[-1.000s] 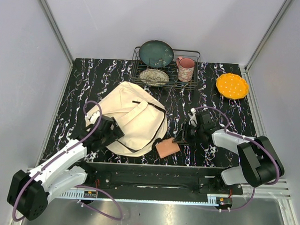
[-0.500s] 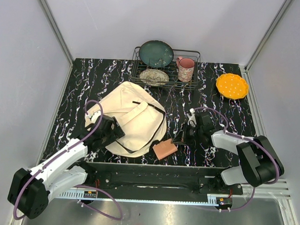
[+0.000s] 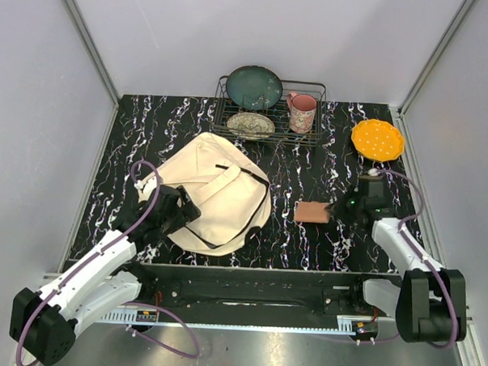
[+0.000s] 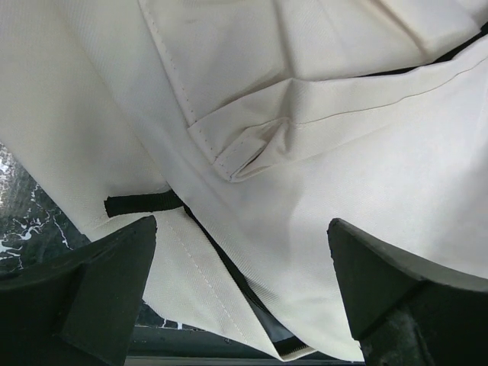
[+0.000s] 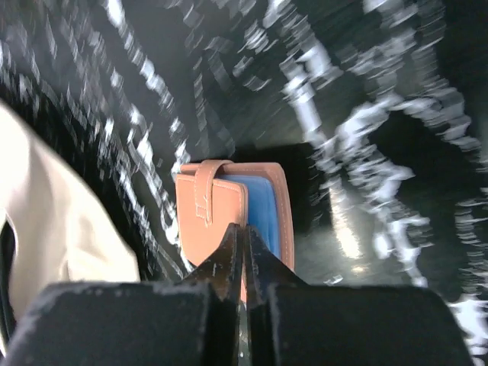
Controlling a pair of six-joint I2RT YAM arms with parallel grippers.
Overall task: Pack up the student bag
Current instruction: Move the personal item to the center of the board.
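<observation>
The student bag [image 3: 215, 186], a big cream canvas backpack with black trim, lies left of centre on the table. My left gripper [image 3: 180, 212] stands open at the bag's near-left edge; in the left wrist view cream fabric [image 4: 305, 152] and a black-edged seam fill the space between its fingers [image 4: 91, 290]. My right gripper [image 3: 337, 211] is shut on a brown leather wallet [image 3: 311, 212] with a blue inside [image 5: 263, 210], held right of the bag. The bag's edge [image 5: 46, 221] shows at the left of the right wrist view.
A wire dish rack [image 3: 311, 139] at the back holds a dark green plate [image 3: 254, 87], a patterned plate [image 3: 250, 125] and a pink mug [image 3: 302, 113]. An orange dotted plate [image 3: 377, 139] lies at the back right. Grey walls enclose the black marbled table [image 3: 149, 130].
My right gripper closed on the wallet and carried it from the bag's near-right edge to the right and farther back. The left gripper shifted slightly and stays open.
</observation>
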